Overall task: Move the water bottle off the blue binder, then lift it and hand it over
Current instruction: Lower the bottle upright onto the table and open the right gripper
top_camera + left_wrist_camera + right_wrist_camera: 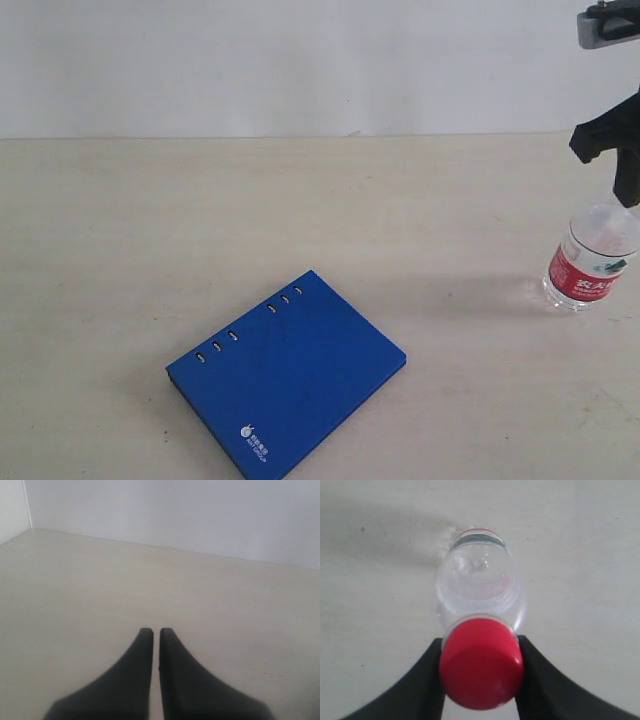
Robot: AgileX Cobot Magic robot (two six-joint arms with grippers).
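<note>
The blue binder [290, 385] lies flat and closed on the pale table near the front, with nothing on it. Well to its right the water bottle [590, 258] stands almost upright on the table, leaning slightly, its red-and-white label facing the camera. My right gripper [625, 190] comes down from above and is shut on the bottle's top. In the right wrist view both black fingers press the sides of the red cap [481, 669], with the clear body [480, 587] beyond it. My left gripper [155, 631] is shut and empty over bare table, out of the exterior view.
A white wall [300, 60] runs along the back of the table. A grey part of the right arm [608, 25] shows at the top right corner. The bottle stands close to the right edge of the exterior view.
</note>
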